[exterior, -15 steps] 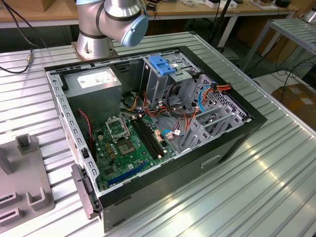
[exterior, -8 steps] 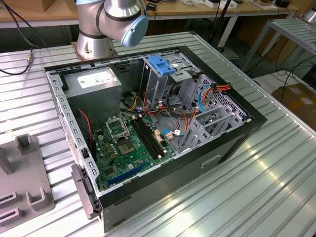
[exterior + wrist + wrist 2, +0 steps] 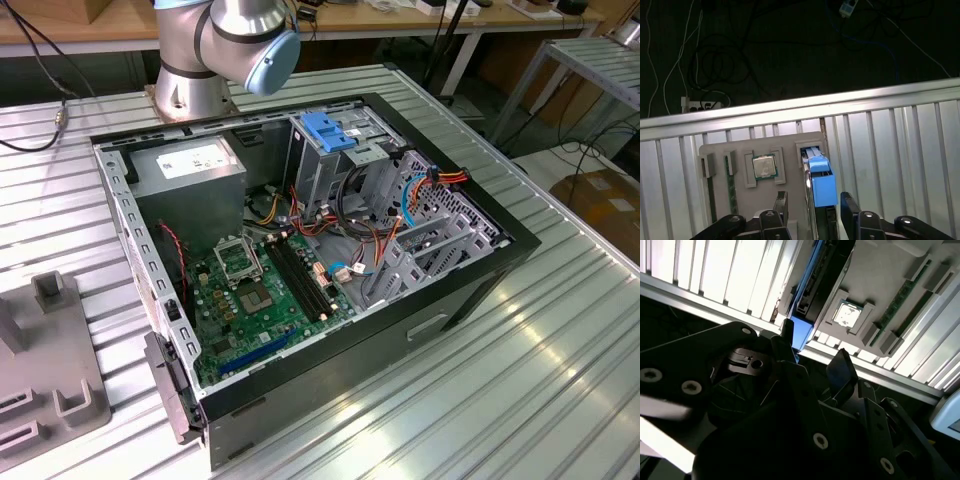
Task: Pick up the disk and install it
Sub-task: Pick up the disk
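Tool [image 3: 814, 197], jaws apart and straddling the disk [image 3: 821, 181], which stands on edge in a slot of the grey holder [image 3: 790, 142] on the desk [image 3: 890, 145]; judged stiff, fairly heavy, shock-sensitive, best gripped across its flat faces.

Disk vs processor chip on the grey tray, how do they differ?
The disk stands on edge in its slot; the processor chip lies flat. The disk has a blue carrier; the chip is bare silver. The open pincer straddles the disk, not the chip. Both sit in the grey tray.
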Robot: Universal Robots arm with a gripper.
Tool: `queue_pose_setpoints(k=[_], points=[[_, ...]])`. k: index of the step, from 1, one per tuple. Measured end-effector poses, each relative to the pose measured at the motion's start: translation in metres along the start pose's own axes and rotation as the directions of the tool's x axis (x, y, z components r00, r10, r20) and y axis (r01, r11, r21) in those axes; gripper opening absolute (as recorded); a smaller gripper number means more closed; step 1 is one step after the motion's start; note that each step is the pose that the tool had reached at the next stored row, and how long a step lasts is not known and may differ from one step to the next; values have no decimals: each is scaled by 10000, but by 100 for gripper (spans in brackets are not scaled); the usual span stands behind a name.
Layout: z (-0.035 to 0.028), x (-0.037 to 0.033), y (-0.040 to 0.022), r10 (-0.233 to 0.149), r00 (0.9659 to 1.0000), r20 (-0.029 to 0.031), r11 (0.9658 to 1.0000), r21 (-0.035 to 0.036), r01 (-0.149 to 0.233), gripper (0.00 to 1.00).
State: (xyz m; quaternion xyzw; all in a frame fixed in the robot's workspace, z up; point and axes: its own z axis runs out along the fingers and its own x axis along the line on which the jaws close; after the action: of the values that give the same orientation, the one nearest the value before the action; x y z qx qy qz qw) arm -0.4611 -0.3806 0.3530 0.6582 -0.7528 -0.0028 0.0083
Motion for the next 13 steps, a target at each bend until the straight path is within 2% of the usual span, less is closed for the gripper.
queue_pose_setpoints(k=[2, 6, 9, 11, 13], points=[[11, -5, 1, -112, 9999, -1, 9999, 6, 112, 54], [59, -10, 1, -305, 9995, 2, 9995, 66, 305, 54], [114, -10, 33, -378, 9993, 6, 9992, 118, 378, 54], [167, -37, 60, -461, 9989, 11, 9988, 178, 461, 54], [224, -63, 79, -507, 9987, 10, 9985, 186, 507, 54]])
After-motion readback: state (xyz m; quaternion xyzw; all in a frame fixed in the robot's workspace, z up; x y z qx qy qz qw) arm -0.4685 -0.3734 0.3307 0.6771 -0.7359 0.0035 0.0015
